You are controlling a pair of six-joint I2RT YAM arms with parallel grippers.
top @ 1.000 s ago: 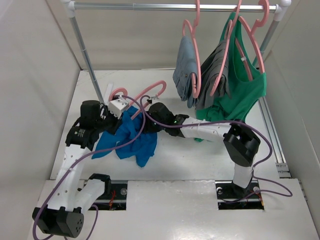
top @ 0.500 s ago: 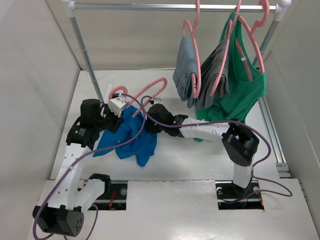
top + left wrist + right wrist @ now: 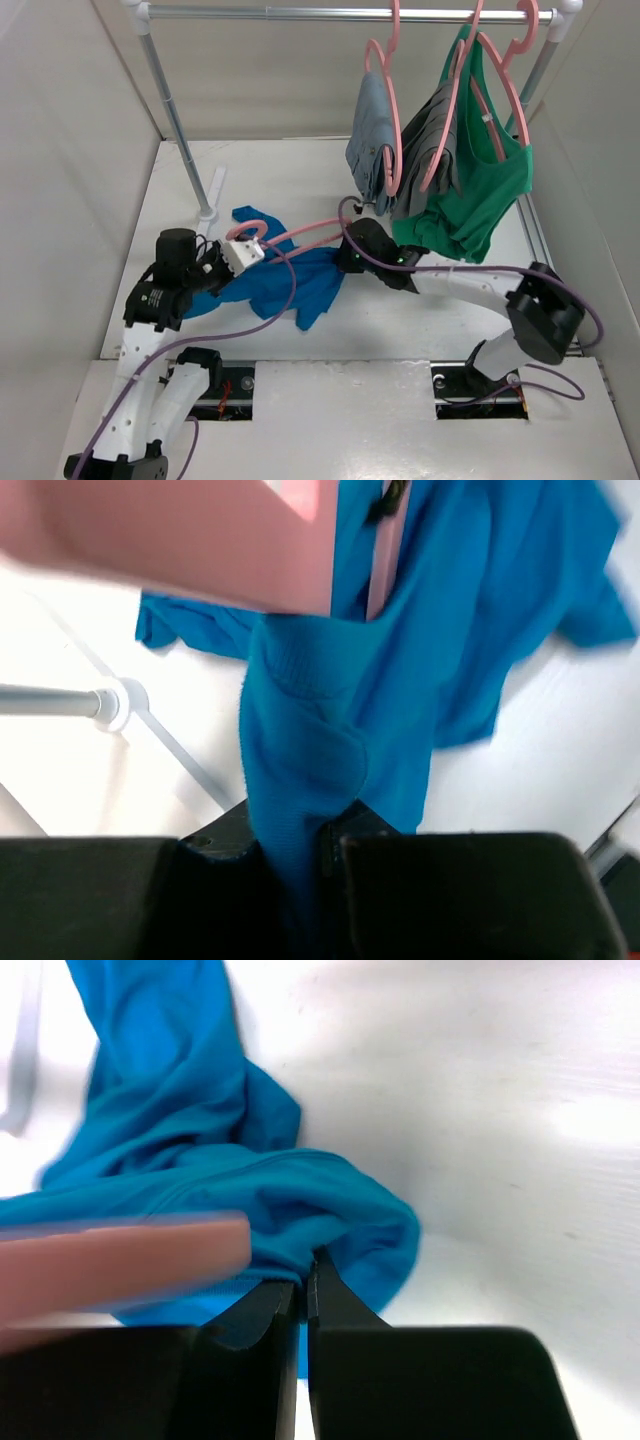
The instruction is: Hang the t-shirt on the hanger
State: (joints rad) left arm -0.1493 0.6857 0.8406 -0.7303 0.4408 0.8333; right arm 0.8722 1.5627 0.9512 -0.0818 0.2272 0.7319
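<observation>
Now the left gripper (image 3: 318,845) pinches the bright royal-blue cloth t-shirt (image 3: 305,285), the right gripper (image 3: 305,1285) nips its edge too, thin pink plastic hanger (image 3: 300,234) lying across the fabric

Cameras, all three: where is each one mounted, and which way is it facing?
Top external: fixed above and behind the bases, looking down on the table, t-shirt and hanger; left arm and right arm show.
Left wrist: on the left arm, looking past the left fingers, shut on the t-shirt.
Right wrist: on the right arm, looking down past the right fingers at the t-shirt's edge.
Shared: both wrist views show t-shirt and hanger.
</observation>
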